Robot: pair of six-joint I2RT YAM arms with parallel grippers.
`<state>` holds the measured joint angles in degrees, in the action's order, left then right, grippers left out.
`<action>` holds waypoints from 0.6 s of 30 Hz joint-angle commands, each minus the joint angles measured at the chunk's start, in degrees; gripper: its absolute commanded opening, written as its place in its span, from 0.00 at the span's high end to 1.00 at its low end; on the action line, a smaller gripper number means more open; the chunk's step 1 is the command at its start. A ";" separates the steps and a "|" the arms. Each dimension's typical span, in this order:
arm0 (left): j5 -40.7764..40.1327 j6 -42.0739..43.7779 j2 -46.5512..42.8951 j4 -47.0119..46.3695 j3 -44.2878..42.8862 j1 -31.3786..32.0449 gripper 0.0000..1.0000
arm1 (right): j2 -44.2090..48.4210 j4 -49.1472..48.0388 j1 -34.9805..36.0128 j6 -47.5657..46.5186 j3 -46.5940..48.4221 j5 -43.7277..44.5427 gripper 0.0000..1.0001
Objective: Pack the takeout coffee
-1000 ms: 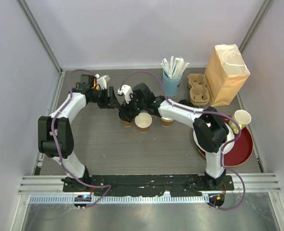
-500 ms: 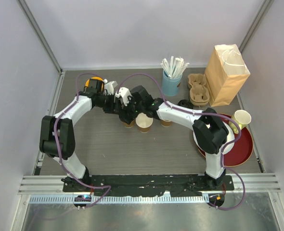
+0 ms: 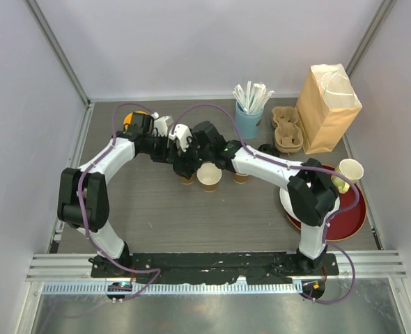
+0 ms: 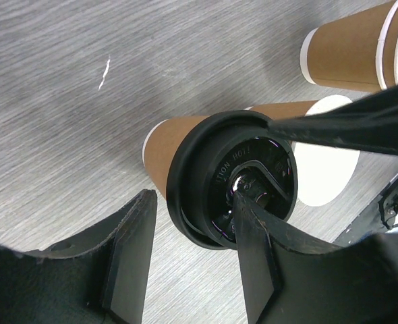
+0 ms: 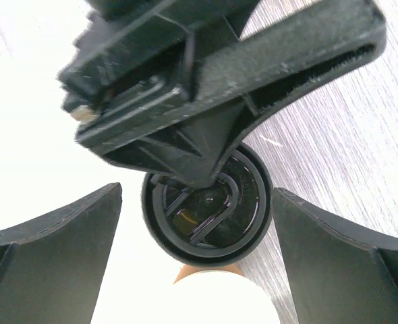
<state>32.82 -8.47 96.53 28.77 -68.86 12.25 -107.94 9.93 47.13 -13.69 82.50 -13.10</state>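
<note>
A kraft-brown coffee cup [image 4: 168,145] with a black lid [image 4: 206,202] stands in the middle of the table, hidden under both grippers in the top view. My left gripper [image 4: 192,200] is open over it. Its right finger [image 4: 256,256] touches the lid's top and its left finger stands clear of the rim. My right gripper [image 5: 195,196] is open and straddles the same lid [image 5: 206,223] with gaps on both sides. An open cup without a lid [image 3: 207,177] and a third cup [image 3: 242,175] stand just right of it.
A light-blue cup of straws [image 3: 249,120], a pulp cup carrier [image 3: 286,129] and a brown paper bag [image 3: 327,108] stand at the back right. A pale yellow cup [image 3: 350,170] sits by a red tray [image 3: 355,217]. A loose black lid [image 3: 267,149] and an orange object [image 3: 132,120] lie on the table.
My left gripper has shifted slightly right and now sits over the lidded cup, beside my right gripper. The right gripper has barely moved.
</note>
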 commanded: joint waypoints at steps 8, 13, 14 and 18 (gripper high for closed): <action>-1.01 3.90 -3.27 1.64 -4.61 -0.03 0.39 | 7.22 7.18 -7.75 -8.62 1.35 -22.13 0.08; -0.30 4.51 -4.33 3.21 -6.28 -0.12 0.34 | 6.43 7.39 -12.14 -6.53 0.91 -24.24 0.28; -0.04 4.60 -4.59 3.65 -6.55 -0.21 0.34 | 5.82 6.34 -13.98 -3.13 0.91 -24.69 0.31; 2.16 5.39 -7.49 5.67 -7.08 -2.31 0.39 | 3.71 2.55 -16.54 4.54 1.17 -21.01 0.55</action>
<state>31.75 -4.91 93.93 32.14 -73.41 11.84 -103.50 16.60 32.71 -17.19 82.50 -34.61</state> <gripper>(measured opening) 0.637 0.542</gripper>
